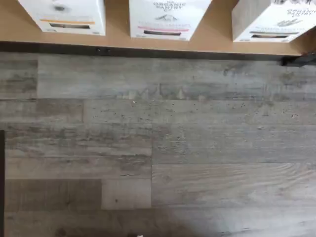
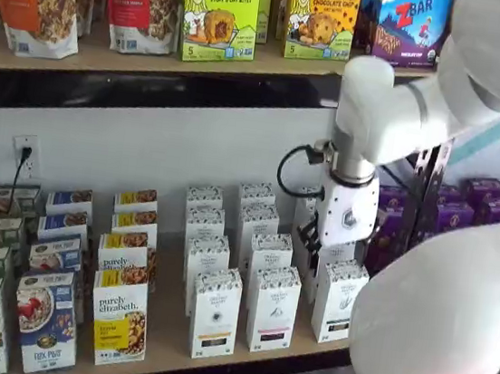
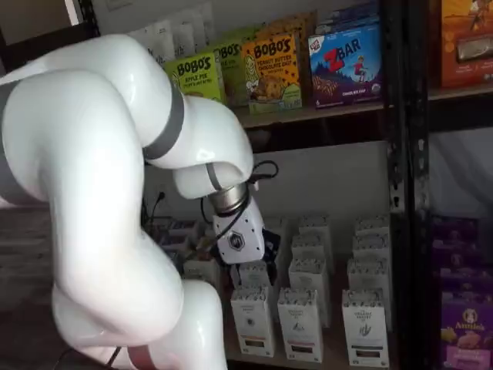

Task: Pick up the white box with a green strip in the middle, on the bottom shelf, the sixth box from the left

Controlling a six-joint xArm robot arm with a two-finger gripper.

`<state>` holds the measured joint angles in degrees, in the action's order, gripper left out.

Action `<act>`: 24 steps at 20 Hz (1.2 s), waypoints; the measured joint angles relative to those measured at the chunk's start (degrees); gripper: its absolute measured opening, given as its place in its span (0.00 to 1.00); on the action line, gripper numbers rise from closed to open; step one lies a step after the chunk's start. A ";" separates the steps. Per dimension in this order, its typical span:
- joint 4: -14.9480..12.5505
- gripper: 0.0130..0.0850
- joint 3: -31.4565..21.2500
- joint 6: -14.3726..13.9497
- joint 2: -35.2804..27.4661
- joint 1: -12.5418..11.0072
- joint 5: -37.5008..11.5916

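**Arm poised before the front row, nothing in hand**

Along the front of the bottom shelf (image 2: 167,341) stand three slim white cartons. From left to right they are the orange-banded carton (image 2: 214,315), the reddish-banded carton (image 2: 272,308), then the white box (image 2: 338,303) with the green strip, last on the right. The gripper (image 2: 310,240) hangs just in front of the front row, with the target at roughly one o'clock from it. Its jaws stand wide apart, holding and touching nothing.

To my eye, the approach wants care. It should move towards one o'clock, centre on the green-striped carton alone, and keep clear of its reddish neighbour at nine o'clock before closing.
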<state>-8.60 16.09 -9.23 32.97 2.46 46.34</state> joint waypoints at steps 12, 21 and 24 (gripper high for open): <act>-4.84 1.00 2.67 3.14 -26.17 -9.30 -23.73; -4.40 1.00 10.28 7.05 -41.91 -13.24 -33.38; -5.48 1.00 12.77 6.39 -45.41 -13.64 -34.36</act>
<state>-14.08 28.85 -2.84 -12.44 -11.19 11.98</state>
